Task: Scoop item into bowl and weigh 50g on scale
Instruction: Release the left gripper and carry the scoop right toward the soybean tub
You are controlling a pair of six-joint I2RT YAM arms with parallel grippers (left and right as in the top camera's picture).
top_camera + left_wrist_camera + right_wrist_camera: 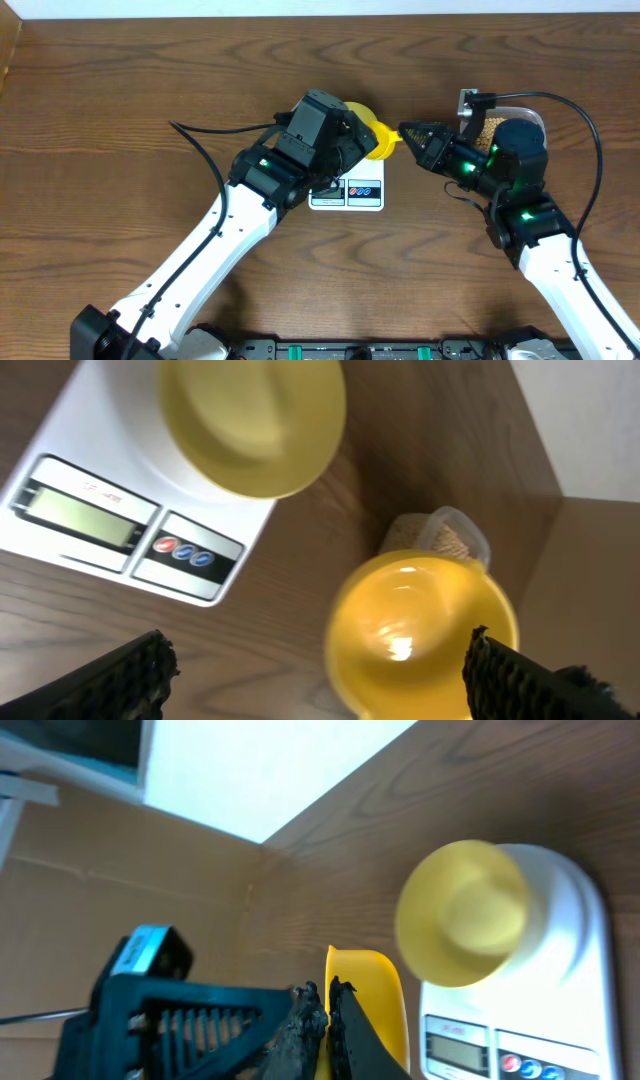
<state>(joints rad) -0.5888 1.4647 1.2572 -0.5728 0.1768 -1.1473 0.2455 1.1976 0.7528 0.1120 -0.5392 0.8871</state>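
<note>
The pale-yellow bowl (250,420) sits on the round platform of the white scale (60,455); no beans show in it. It also shows in the right wrist view (465,910) and partly in the overhead view (362,108). My right gripper (327,1015) is shut on the handle end of a yellow scoop (372,1005), held just right of the scale (347,193). The scoop's cup (420,635) looks empty. My left gripper (320,680) is open and empty, hovering above the scale and scoop. The tan beans (450,542) lie in a clear tub right of the scoop.
The clear plastic tub (490,125) of beans stands right of the scale, under my right arm. The scale's display (85,515) and three coloured buttons (185,550) face the front. Cardboard and a white wall (250,770) bound the table's far side.
</note>
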